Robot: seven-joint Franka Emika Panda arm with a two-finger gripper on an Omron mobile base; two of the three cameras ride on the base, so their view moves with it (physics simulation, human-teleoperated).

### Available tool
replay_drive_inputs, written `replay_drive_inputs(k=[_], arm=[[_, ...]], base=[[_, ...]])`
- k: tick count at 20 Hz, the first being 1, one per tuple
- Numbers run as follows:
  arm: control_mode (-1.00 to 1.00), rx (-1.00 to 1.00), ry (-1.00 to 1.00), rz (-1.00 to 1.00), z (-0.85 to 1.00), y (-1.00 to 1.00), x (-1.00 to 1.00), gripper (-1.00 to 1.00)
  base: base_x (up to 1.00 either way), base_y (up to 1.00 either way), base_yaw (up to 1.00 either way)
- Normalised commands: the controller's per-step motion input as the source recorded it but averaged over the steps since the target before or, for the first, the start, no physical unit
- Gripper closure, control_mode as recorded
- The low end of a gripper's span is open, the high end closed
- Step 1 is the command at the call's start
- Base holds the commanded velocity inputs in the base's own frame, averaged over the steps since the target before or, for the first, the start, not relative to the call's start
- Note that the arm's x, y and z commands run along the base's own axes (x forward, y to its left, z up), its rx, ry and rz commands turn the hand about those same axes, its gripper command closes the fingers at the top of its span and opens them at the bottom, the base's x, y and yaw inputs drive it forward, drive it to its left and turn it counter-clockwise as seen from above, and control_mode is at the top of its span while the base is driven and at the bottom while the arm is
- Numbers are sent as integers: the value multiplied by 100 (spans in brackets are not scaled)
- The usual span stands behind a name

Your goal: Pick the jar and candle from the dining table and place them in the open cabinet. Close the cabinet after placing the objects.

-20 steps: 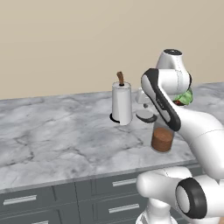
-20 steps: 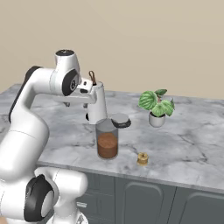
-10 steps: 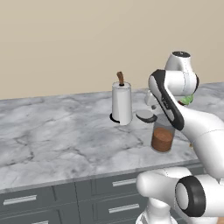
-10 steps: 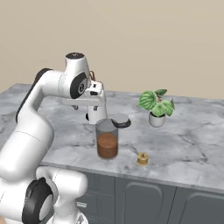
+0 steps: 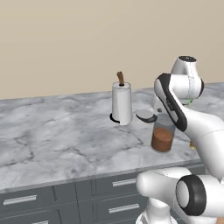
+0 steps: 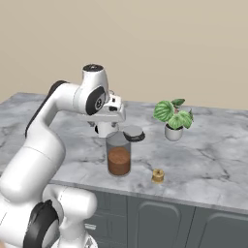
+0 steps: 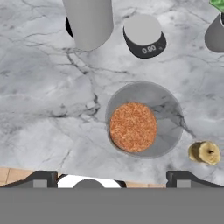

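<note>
The hand [image 7: 112, 177] hangs wide open above the jar [image 7: 143, 119]. Next it should drop down and squeeze it.

In the left base view the arm covers the upper part of the jar [image 5: 162, 139] and nearly all of the plant [image 5: 188, 101] behind the pincer. In the hand view, the roll [image 7: 89, 22] and plant pot [image 7: 216, 33] beyond the pincer are cut off by the frame's top edge.
</note>
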Motion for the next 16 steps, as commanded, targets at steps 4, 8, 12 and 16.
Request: replay_drive_inputs(k=[4,8,12,16], arm=[[-100,0,0,1,-30,-24,0,-100],[-100,0,0,4,-37,-8,0,-100],[-100,0,0,7,-38,0,0,-100],[-100,0,0,7,-31,0,1,-100]], base=[[0,0,0],[0,0,0],[0,0,0],[0,0,0]])
